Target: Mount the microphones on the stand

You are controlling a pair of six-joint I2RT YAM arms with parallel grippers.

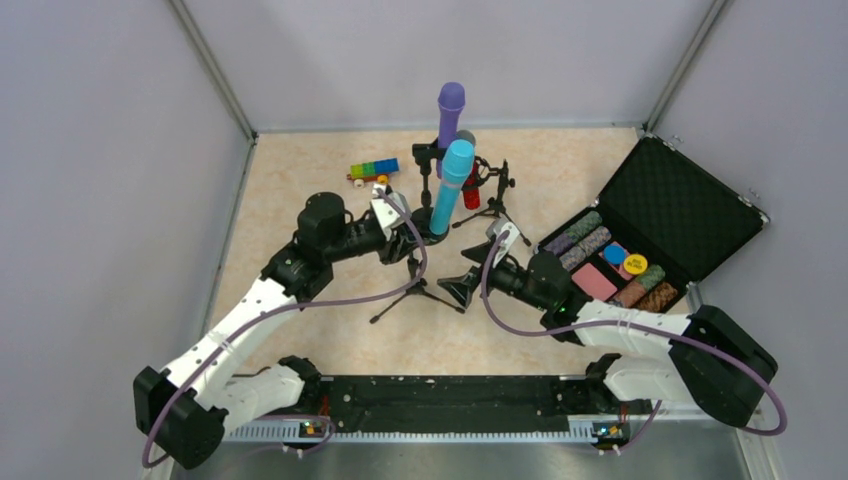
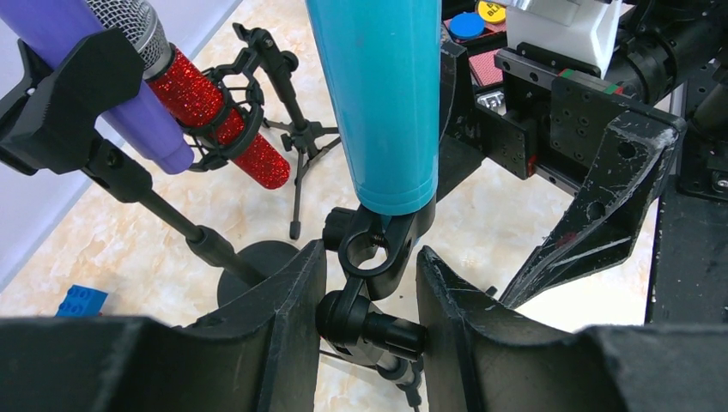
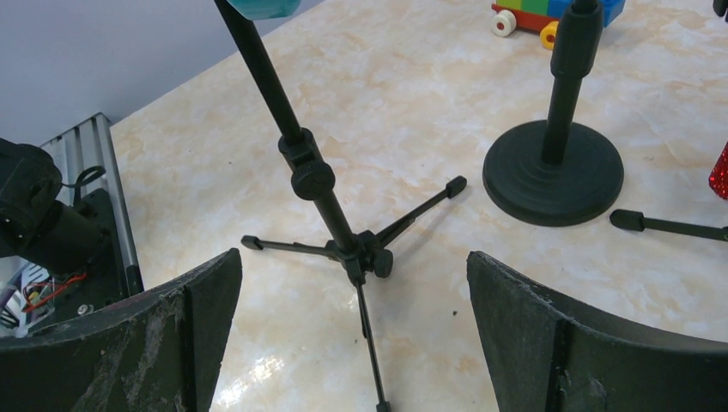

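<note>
Light-blue microphone [image 1: 452, 187] sits clipped; left gripper [image 2: 369, 279] grasps tripod stand [image 3: 313, 180]; right gripper [image 3: 354, 266] gapes; case [image 1: 685, 205] holds chips [image 1: 592, 243]

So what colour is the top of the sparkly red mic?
Silver mesh. The red mic shows best in the left wrist view.

No text can be read. The only print in sight is on a yellow disc [image 1: 635, 263] in the open case [image 1: 690, 200], near the case's middle. It bears dark marks in short lines, too small to make out. The left wrist view catches the same disc at its top edge, cut off by the frame, and the marks there are just as illegible.
</note>
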